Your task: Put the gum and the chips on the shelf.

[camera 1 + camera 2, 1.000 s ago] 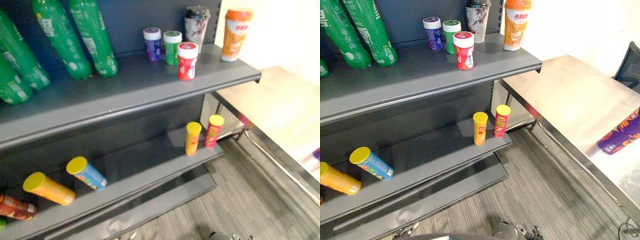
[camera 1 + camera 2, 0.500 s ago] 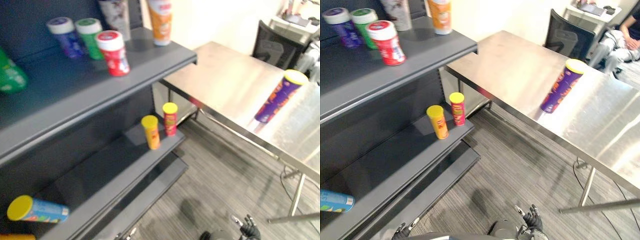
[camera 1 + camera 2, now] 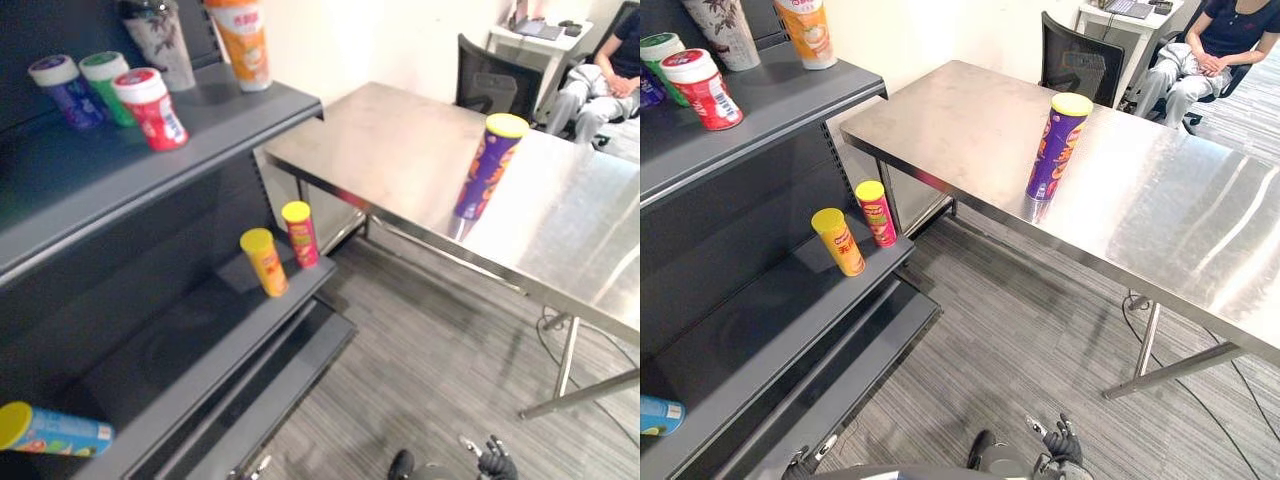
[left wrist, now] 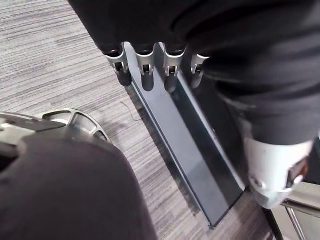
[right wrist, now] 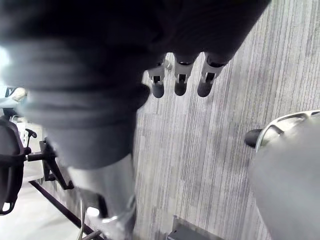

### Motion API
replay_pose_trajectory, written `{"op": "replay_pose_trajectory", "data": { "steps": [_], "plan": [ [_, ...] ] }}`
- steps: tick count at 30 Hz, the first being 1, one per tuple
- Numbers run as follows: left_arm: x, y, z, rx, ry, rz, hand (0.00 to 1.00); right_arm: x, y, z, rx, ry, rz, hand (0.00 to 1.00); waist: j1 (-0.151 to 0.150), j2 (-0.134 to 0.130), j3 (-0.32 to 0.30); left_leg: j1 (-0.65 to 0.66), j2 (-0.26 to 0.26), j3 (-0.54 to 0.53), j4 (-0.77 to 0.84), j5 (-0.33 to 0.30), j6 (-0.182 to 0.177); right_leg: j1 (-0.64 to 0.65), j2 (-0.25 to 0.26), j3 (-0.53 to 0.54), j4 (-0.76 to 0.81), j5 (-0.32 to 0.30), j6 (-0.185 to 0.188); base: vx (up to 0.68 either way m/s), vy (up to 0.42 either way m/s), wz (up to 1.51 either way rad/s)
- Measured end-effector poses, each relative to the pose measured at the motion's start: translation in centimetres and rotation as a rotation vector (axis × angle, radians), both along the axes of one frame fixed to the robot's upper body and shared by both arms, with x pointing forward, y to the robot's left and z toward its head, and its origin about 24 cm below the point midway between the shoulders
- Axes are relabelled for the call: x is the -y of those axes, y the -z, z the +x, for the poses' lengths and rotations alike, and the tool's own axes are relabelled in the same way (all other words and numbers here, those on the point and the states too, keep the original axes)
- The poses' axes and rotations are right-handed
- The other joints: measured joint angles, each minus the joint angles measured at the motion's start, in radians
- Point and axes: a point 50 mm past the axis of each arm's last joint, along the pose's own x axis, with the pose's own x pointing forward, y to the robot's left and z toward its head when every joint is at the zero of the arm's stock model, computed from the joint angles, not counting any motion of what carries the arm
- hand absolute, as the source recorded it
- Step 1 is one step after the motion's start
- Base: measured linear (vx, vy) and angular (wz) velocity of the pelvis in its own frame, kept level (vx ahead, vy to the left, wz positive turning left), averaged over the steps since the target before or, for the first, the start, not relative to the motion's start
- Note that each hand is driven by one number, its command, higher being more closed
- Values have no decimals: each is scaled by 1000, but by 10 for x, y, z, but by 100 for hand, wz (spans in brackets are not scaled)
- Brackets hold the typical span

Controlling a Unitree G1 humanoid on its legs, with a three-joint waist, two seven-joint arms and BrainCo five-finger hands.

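Left hand (image 4: 145,74): hanging low over the grey carpet (image 3: 1020,340), fingers straight and relaxed, nothing held; the shelf unit's base ledge (image 4: 175,135) lies just past the fingertips. Right hand (image 5: 180,82): also hanging low over the carpet, fingers loose and empty; it shows as well at the foot of the left eye view.

Purple chips can (image 3: 487,165): yellow-lidded, standing upright on the steel table (image 3: 400,140), well apart from both hands, up and forward of the right hand.

Upper shelf (image 3: 230,110): up and forward of the left hand, well out of its touch. It carries three white-capped gum bottles close together, the purple gum bottle (image 3: 58,90), the green gum bottle (image 3: 105,85) and the red gum bottle (image 3: 152,108); beside them stand a patterned cup (image 3: 158,40) and an orange cup (image 3: 240,40).

Lower shelf (image 3: 200,330): nearer the left hand than the upper one. A small yellow chips can (image 3: 264,262) and a small red chips can (image 3: 300,233) stand upright near each other at its table-side end; a blue can (image 3: 55,432) stands upright toward the far end.

Beyond the table, farthest from both hands: an office chair (image 3: 1080,65) and a seated person (image 3: 1200,50).
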Motion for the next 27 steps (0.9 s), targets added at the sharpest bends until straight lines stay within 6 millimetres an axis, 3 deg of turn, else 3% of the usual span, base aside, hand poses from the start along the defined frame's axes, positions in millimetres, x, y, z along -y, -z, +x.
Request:
{"op": "replay_pose_trajectory", "data": {
  "steps": [7,10,15,17,18,19,22,27],
  "plan": [
    [0,0,5,3,39,-4,0,7,1,-16,-29,60,-23,0,-6,11,0,-11,-13,13,12,-4,4,-55,-42,2,94,-12,-18,-42,45,-6],
    [0,-1,17,19,69,-2,0,9,-1,-13,-2,84,-25,0,-14,13,2,-14,-15,29,41,-3,5,-110,-89,7,222,-71,-27,29,5,-3],
    [0,-3,29,43,86,-11,0,13,-6,-3,48,134,-35,0,-59,12,5,-14,16,26,131,7,-8,-148,-120,44,353,-184,-37,40,-122,-11],
    [3,-4,34,64,87,-23,0,15,-6,-6,34,161,-45,0,-56,-1,10,-48,59,-55,259,29,-1,-145,-99,92,357,-197,-46,42,-226,-56],
    [4,-5,36,77,87,-24,0,18,-6,-5,33,169,-57,0,-53,-3,12,-89,59,-164,314,21,5,-147,-86,136,354,-200,-51,31,-197,-106],
    [5,-5,36,80,73,-31,0,22,-7,-3,26,171,-73,0,-53,-2,13,-101,26,-268,301,-1,-5,-146,-69,193,339,-197,-48,26,-172,-119],
    [12,-5,37,92,58,-43,0,33,-7,-9,-9,163,-108,0,-53,4,12,-128,-30,-431,230,-12,-20,-112,-2,308,254,-188,-33,74,-120,-128],
    [18,-5,39,103,38,-60,0,41,-8,-13,-23,141,-134,0,-51,15,6,-166,-76,-573,136,-14,-25,-75,35,369,195,-144,-7,153,40,-117]
  ]
}}
